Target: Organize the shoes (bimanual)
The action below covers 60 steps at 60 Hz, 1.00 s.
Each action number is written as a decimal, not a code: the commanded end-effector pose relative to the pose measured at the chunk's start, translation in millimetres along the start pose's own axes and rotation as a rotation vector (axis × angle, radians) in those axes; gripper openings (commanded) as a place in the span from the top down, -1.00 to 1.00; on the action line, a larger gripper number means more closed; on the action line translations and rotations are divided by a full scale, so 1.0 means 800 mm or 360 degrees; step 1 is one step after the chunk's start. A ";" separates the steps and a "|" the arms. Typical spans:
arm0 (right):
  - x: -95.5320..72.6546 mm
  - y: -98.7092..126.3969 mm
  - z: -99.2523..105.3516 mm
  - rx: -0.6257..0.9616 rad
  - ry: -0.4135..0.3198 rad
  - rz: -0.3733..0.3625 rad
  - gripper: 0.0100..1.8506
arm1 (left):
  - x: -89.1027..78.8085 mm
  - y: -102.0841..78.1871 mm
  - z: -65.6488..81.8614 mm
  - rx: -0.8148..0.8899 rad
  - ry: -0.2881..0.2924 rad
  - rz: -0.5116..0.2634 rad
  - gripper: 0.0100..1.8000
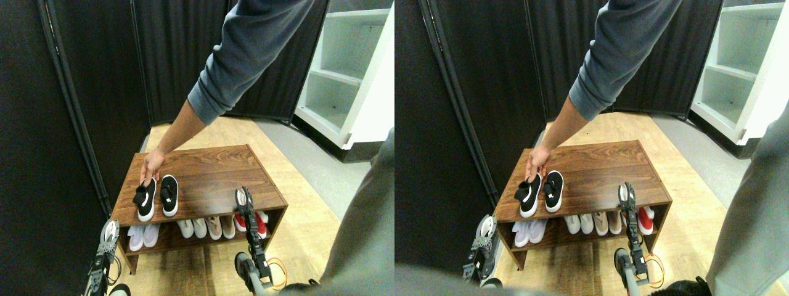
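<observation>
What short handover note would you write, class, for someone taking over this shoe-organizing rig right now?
Left gripper is low, left of the wooden shoe rack; right gripper is at the rack's front edge. Neither holds anything.
The pair of small black slip-on sneakers sits side by side on the rack top, left end.
A person's hand touches the left sneaker.
Wait until the hand leaves.

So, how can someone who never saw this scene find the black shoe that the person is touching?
Find the wooden shoe rack in the middle. On its top, near the left end, two black shoes stand side by side. It is the left shoe, under the person's hand; the right shoe is untouched.
</observation>
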 end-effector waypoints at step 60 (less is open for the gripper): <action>-0.005 0.021 0.004 0.0056 -0.0004 0.0111 0.83 | -0.040 -0.015 -0.040 -0.0296 -0.0079 0.0130 -0.68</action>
